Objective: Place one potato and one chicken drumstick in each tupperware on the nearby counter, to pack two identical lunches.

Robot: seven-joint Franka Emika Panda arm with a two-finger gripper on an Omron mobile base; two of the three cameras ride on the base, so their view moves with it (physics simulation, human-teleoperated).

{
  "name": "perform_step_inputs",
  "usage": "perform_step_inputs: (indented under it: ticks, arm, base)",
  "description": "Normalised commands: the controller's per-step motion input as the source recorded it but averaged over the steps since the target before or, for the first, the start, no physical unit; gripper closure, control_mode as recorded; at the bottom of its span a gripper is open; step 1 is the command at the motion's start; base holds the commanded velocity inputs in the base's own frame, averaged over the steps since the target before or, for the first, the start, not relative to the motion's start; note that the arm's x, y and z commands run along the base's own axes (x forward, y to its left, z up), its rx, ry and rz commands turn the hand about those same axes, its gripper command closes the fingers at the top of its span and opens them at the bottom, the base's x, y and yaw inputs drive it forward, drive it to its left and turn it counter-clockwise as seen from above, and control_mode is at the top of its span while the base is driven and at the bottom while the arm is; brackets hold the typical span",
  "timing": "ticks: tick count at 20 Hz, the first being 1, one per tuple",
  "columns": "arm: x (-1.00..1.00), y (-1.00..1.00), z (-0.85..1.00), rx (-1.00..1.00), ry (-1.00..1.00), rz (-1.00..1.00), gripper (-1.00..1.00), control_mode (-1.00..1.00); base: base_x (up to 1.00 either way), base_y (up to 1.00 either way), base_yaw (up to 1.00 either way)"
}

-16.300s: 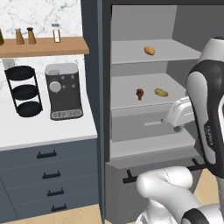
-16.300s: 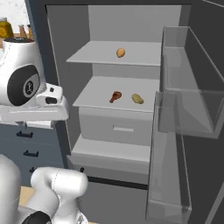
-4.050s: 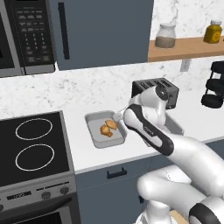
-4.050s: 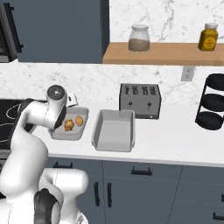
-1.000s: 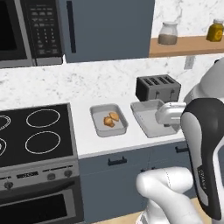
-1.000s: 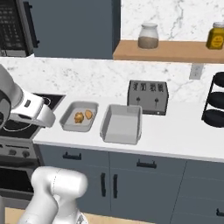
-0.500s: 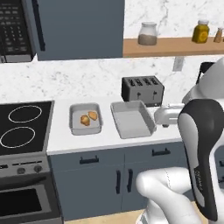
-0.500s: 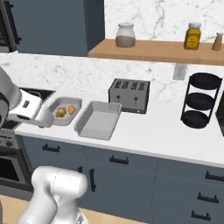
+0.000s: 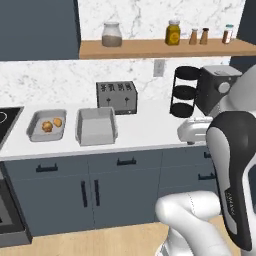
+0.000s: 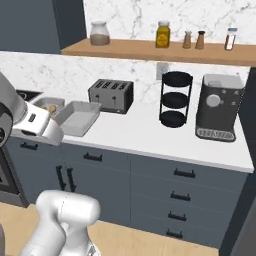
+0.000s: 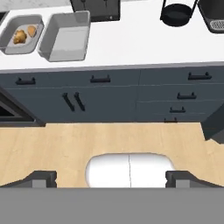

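Lying beyond tool (image 11: pixel 111 177): tupperware (image 11: pixel 64 36)

You will find no readable text, label, brand name, number or sign anywhere in these views. The jars and shakers on the wooden shelf (image 9: pixel 165 47) show no readable print to you, and the toaster (image 9: pixel 116 96) and the coffee machine (image 10: pixel 216 107) carry no lettering that can be made out. There is a faint dark mark on the robot's upper arm (image 9: pixel 231 197) in the left base view, but it is too small and blurred for you to read.
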Motion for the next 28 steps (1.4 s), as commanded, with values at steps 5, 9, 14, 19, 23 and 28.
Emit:
perform_step_inputs:
  ticks: [5,9,14,19,23,28]
  arm:
    - [0.0,0.0,0.0,0.0,0.0,0.0,-1.0,1.0]
    - [0.0,0.0,0.0,0.0,0.0,0.0,-1.0,1.0]
    - [0.0,0.0,0.0,0.0,0.0,0.0,-1.0,1.0]
    - [0.0,0.0,0.0,0.0,0.0,0.0,-1.0,1.0]
    - [0.0,0.0,0.0,0.0,0.0,0.0,-1.0,1.0]
    - [0.0,0.0,0.0,0.0,0.0,0.0,-1.0,1.0]
  base:
    - [-0.36,-0.92,0.07]
    - [-0.07,-1.0,0.1]
    - [-0.08,-1.0,0.11]
    - [-0.04,-0.99,0.09]
    - [0.0,-0.74,0.02]
    - [0.03,-0.69,0.0]
